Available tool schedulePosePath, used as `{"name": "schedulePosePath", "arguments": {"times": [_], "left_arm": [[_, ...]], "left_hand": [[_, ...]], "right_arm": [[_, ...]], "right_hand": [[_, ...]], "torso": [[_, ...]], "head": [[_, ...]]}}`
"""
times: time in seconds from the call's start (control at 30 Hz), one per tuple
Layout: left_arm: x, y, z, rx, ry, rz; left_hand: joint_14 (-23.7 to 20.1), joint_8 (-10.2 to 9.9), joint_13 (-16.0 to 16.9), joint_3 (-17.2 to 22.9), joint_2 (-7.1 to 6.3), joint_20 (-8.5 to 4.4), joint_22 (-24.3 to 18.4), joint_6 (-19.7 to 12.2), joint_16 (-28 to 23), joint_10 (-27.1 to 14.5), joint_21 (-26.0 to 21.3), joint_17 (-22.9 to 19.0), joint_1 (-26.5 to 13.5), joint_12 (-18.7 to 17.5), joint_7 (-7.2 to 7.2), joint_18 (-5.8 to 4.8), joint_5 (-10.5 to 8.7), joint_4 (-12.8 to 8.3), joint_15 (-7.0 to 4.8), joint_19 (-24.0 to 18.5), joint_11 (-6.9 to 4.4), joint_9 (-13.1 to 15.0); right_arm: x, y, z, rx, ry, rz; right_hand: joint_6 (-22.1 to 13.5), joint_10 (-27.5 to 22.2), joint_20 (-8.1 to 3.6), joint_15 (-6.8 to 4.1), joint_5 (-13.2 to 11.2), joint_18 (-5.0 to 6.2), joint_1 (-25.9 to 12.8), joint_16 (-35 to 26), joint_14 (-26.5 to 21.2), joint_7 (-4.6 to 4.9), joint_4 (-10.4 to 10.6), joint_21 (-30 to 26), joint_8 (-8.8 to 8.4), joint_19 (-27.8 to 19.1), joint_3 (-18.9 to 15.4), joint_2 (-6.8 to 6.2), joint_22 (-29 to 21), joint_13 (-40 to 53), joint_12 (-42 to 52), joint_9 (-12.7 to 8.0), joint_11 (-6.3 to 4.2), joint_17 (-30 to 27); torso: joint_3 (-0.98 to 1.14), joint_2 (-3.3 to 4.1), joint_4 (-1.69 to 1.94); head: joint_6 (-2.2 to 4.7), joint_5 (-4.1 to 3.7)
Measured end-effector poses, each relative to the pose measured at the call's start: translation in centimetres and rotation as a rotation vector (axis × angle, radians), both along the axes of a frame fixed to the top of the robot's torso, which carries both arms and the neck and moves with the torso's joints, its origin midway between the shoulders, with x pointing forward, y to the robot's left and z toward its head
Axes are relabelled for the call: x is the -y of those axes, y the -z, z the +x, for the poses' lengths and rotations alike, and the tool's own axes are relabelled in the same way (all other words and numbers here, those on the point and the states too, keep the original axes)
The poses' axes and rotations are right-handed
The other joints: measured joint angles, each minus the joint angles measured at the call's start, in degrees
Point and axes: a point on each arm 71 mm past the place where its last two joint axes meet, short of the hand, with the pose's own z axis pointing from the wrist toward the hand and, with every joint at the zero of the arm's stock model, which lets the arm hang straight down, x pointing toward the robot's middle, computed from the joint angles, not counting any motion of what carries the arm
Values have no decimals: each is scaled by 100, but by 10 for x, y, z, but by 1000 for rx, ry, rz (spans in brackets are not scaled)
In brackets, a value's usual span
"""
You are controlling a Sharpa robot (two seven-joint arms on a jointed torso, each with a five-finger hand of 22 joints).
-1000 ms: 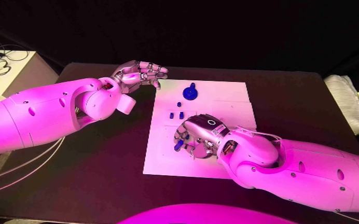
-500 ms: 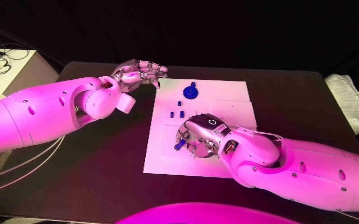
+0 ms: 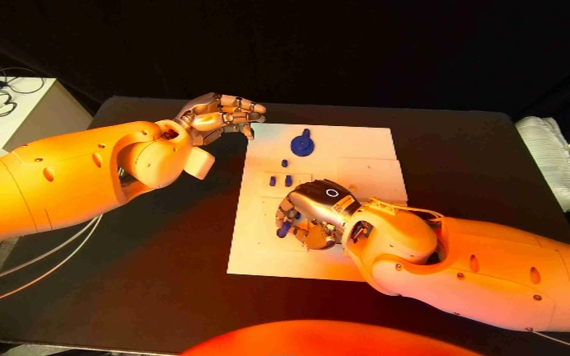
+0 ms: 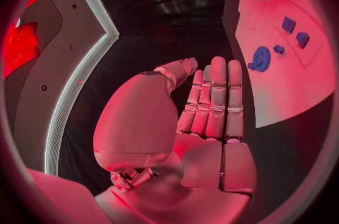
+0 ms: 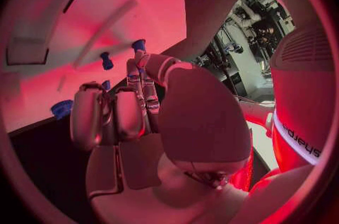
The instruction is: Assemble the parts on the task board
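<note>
The white task board (image 3: pixel 357 146) lies in the middle of the black table. A round blue part (image 3: pixel 303 146) stands near its far edge, with small blue pieces (image 3: pixel 280 180) just in front of it. My right hand (image 3: pixel 315 214) is held above the board's near left area, fingers curled, pinching a slim blue part (image 3: pixel 282 230) that pokes out on its left side. In the right wrist view that hand (image 5: pixel 134 105) has a blue part (image 5: pixel 138 44) at its fingertips. My left hand (image 3: pixel 222 114) hovers off the board's far left corner, fingers curled in on nothing. The left wrist view shows this hand (image 4: pixel 205 105), the board (image 4: pixel 282 88) and the round part (image 4: pixel 261 58).
A white box (image 3: pixel 30 113) with cables stands beyond the table's left edge. A pale folded thing (image 3: pixel 544 154) lies at the right edge. Shallow square recesses (image 3: pixel 362 166) mark the board's right half. Bare black table (image 3: pixel 178 274) surrounds the board.
My right hand has barely moved over the board, still on the slim blue part. The left hand has stayed in place.
</note>
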Motion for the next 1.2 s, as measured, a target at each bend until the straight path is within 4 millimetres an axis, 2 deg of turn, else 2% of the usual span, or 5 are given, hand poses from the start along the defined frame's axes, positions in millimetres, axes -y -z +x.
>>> {"name": "schedulePosePath", "arguments": {"times": [0.17,0.47,0.9,0.97,1.2], "left_arm": [[0,0,0,0,0,0],[0,0,-1,-1,1,0],[-1,0,-1,-2,0,1],[-1,0,-1,-2,0,1],[-1,0,-1,-3,0,2]], "left_hand": [[0,0,0,0,0,0,0,0,0,0,0,0,0,0,0,0,0,0,0,0,0,0],[0,0,0,0,0,0,0,0,0,0,0,0,0,0,0,0,0,0,0,0,0,0],[0,0,1,0,0,0,0,0,0,0,0,0,0,0,0,0,0,0,0,0,0,-8],[0,0,1,0,0,0,0,0,0,0,0,0,0,0,0,0,0,0,0,0,0,-8],[0,0,1,0,0,0,0,0,0,0,0,0,0,0,0,0,0,0,0,0,0,-8]], "right_arm": [[-3,0,-1,4,-8,-5],[-5,2,-1,1,-14,-6],[-2,5,-2,-8,-9,-7],[-2,5,-2,-7,-7,-5],[-1,4,-2,-5,-2,5]], "right_hand": [[-11,31,0,8,127,0,-86,-34,8,12,-42,-45,-7,0,5,-43,0,32,-12,2,-30,-38],[-373,14,23,57,612,0,-612,-34,-7,160,-45,-245,-156,-22,-174,-175,-1,-11,-286,48,-205,-27],[-877,-1079,235,266,701,20,-689,-300,-190,292,-176,-1119,-423,-179,-441,-379,-2,-267,-250,-50,13,-452],[-923,-1186,226,262,701,90,-690,-352,-211,299,-199,-1247,-444,-206,-521,-378,-3,-272,-216,-61,28,-533],[-1049,-1471,256,270,727,90,-623,-435,-284,279,-218,-1561,-506,-277,-862,-310,-3,-272,-63,-89,36,-706]], "torso": [[-2,0,6],[-4,-9,-3],[1,-9,-6],[1,-9,-7],[3,-7,-6]], "head": [[-7,-3],[-21,1],[-28,-2],[-26,-2],[-23,-8]]}}
